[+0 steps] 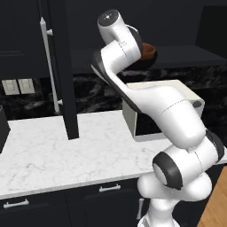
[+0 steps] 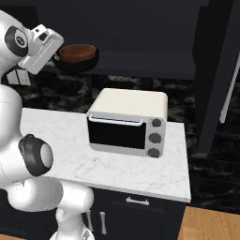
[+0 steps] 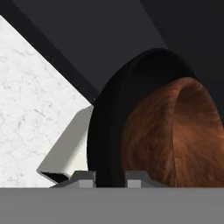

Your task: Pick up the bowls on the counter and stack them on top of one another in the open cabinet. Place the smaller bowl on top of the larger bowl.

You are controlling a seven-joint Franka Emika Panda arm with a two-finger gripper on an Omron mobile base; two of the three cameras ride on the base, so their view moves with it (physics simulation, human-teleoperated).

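Gripper (image 3: pixel 109 177), jaws narrowly parted, apparently pinching the larger bowl's (image 3: pixel 103 131) rim; smaller bowl (image 3: pixel 170 135) nested just beyond. Bowl still held in the air; not yet set down.

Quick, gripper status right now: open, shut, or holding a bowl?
Gripper: jaws narrow, astride the larger bowl rim; looks shut on it, with the smaller bowl nested inside.

Even, soft rendered light; bright counter (image 1: pixel 53 146), cabinet (image 2: pixel 140 42) interior dim, detail perhaps lost; no blur.
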